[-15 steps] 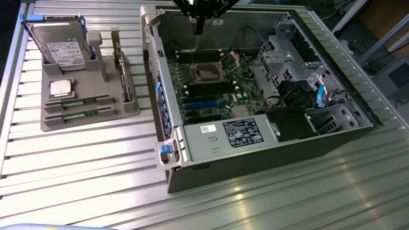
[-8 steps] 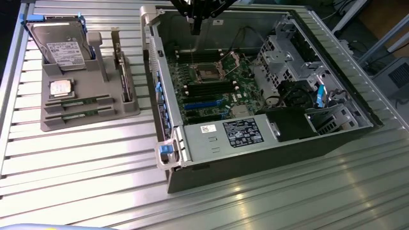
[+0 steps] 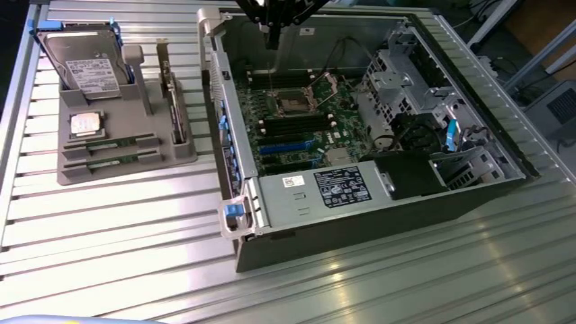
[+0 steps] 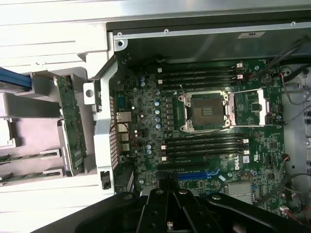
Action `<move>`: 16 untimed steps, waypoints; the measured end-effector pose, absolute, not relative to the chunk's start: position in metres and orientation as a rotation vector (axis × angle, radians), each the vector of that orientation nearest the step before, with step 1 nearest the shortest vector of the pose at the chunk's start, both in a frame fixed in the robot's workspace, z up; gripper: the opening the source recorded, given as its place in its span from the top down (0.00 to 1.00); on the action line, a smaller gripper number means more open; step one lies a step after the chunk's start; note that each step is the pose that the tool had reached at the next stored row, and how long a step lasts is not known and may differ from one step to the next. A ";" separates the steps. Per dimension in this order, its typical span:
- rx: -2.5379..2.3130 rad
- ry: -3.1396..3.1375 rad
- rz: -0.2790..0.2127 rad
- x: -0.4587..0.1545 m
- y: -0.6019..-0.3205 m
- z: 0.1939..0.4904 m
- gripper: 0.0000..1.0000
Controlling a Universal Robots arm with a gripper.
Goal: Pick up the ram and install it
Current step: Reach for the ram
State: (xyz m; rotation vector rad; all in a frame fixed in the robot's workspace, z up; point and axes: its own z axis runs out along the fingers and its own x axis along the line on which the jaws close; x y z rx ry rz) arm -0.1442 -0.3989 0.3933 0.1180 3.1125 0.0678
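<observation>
The hand hangs closed above the far end of the open computer case, its fingers pressed together with nothing between them. In the wrist view the hand sits over the green motherboard, near the blue slot and the black memory slots that flank the bare processor socket.

The ram is well apart from the hand – it stands on its long edge in a slot of the grey tray on the worktop, outside the case on the exterior view's left, with a second stick in the slot just beside it. The wrist view catches both sticks at the tray's edge.

On the same tray a silver hard drive with blue rails stands propped upright, a small square chip rests below it, and a dark expansion card stands on edge – nearest the case wall.
</observation>
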 end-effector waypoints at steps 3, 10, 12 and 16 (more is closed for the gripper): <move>0.118 3.112 0.068 -0.146 -0.399 0.393 0.90; 0.118 3.112 0.068 -0.155 -0.399 0.393 0.90; 0.118 3.112 0.068 -0.157 -0.399 0.393 0.90; 0.118 3.112 0.068 -0.162 -0.399 0.393 0.90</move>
